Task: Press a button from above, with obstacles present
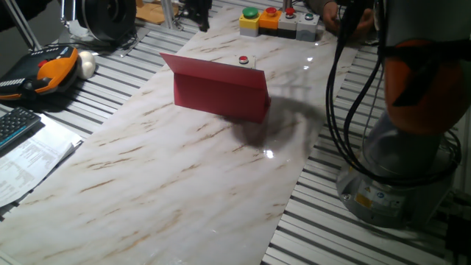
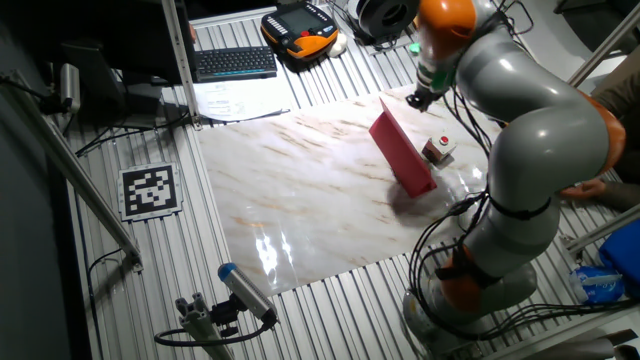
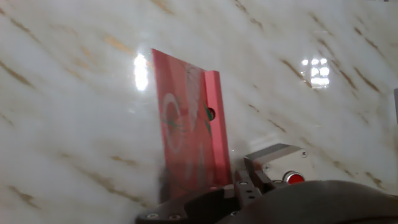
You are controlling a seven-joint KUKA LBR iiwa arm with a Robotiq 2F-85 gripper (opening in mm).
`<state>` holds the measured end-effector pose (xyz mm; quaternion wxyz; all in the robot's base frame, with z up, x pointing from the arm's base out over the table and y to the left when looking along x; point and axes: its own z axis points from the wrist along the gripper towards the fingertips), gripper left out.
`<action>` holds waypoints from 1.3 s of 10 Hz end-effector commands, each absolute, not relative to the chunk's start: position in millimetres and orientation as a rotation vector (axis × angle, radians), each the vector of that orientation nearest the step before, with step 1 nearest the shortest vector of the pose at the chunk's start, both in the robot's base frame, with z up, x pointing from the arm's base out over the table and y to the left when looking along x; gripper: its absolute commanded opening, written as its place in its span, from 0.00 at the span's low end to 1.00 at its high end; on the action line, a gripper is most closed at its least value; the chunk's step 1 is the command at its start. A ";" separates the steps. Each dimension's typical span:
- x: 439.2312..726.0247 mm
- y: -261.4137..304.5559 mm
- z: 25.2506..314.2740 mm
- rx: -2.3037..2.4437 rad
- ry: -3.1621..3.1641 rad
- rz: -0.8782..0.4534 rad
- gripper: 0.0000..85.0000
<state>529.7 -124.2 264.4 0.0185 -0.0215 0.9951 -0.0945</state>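
Note:
The button (image 1: pixel 243 60) is a tiny red cap on a small white base, standing on the marble tabletop (image 1: pixel 184 169) just behind the dull-red panel (image 1: pixel 221 92), which stands upright like a wall. In the other fixed view the button (image 2: pixel 437 148) lies to the right of the panel (image 2: pixel 405 155). My gripper (image 2: pixel 420 98) hangs above the panel's far end, well above the button. The hand view looks down on the panel (image 3: pixel 186 124) with the button (image 3: pixel 296 178) at the lower right. The hand view shows my fingertips at its bottom edge.
A row of yellow, orange and grey button boxes (image 1: pixel 280 22) sits at the table's far edge. An orange pendant (image 1: pixel 51 70), a keyboard (image 1: pixel 15 125) and papers lie to the left. The robot base (image 1: pixel 397 177) and its cables stand at the right.

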 end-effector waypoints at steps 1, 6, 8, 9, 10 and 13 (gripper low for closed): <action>529.7 -222.1 258.7 -0.080 3.090 -0.279 0.20; 525.1 -261.1 217.7 -0.171 3.051 -0.227 0.20; 513.6 -270.8 203.0 -0.194 3.027 -0.244 0.20; 512.2 -271.2 200.7 -0.190 3.028 -0.251 0.40; 512.2 -271.2 200.7 -0.190 3.028 -0.251 0.40; 512.2 -271.2 200.7 -0.172 3.030 -0.225 0.40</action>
